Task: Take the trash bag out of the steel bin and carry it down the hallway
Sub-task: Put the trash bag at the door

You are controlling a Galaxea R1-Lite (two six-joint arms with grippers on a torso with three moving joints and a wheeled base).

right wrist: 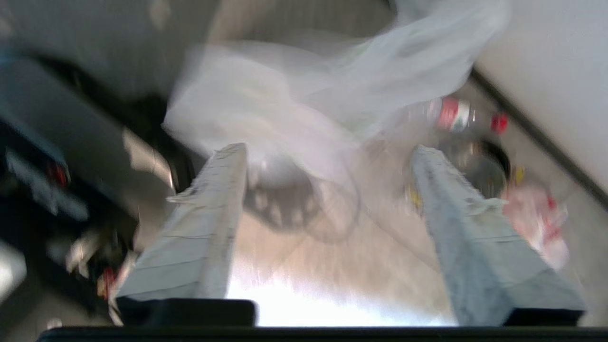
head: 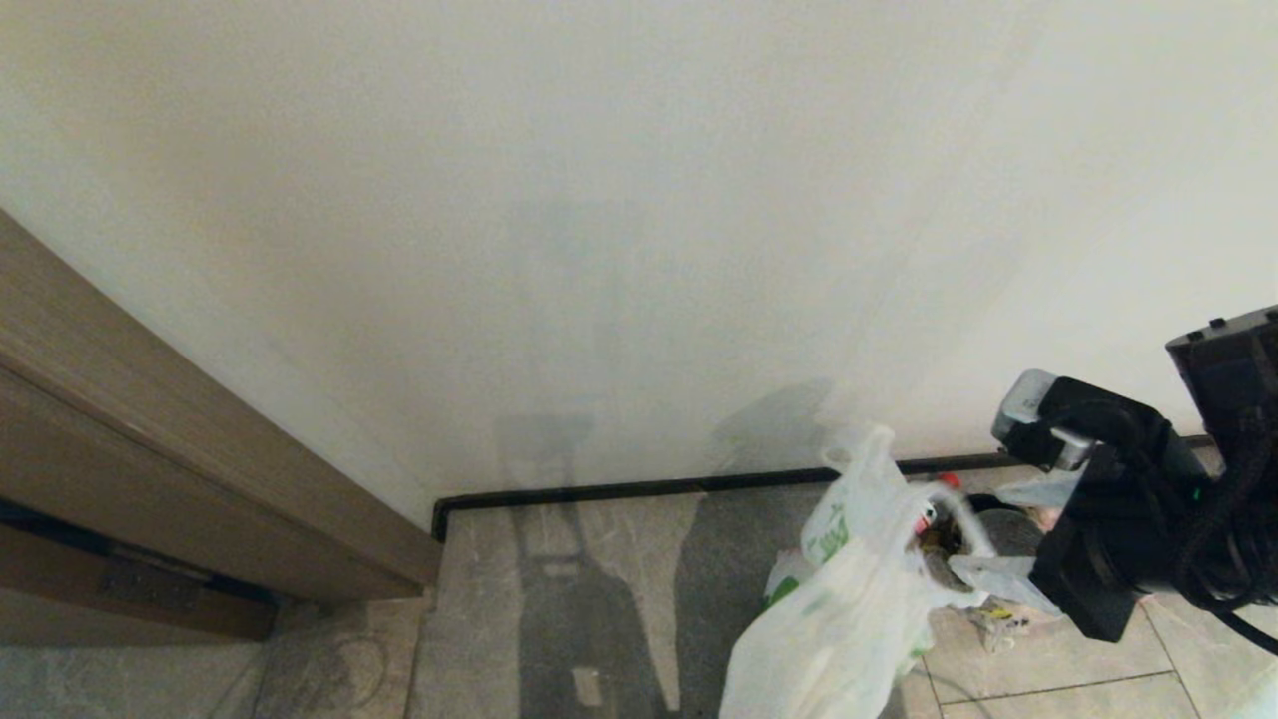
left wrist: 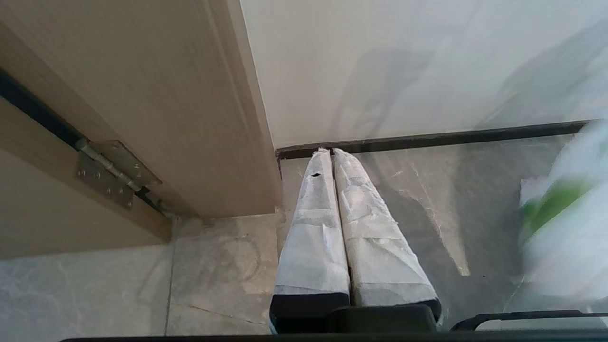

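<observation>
White trash bag beside spread right gripper, by the hallway wall.

Nearest, the right gripper (right wrist: 327, 152) is seen with its taped fingers (right wrist: 204, 209) spread wide, nothing pinched between them. Just beyond their tips the trash bag (head: 849, 609), white with green print, is found on the hallway floor tiles (head: 559, 599). The left gripper (left wrist: 331, 154) is held pressed together over the tiles near the wooden door (left wrist: 142, 95). Farthest, litter (head: 998, 619) is scattered by the black baseboard (head: 619, 489) and white wall (head: 599, 200).

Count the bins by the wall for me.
0: only litter by the baseboard, just behind the white bag. The bag or the right arm may hide some.
</observation>
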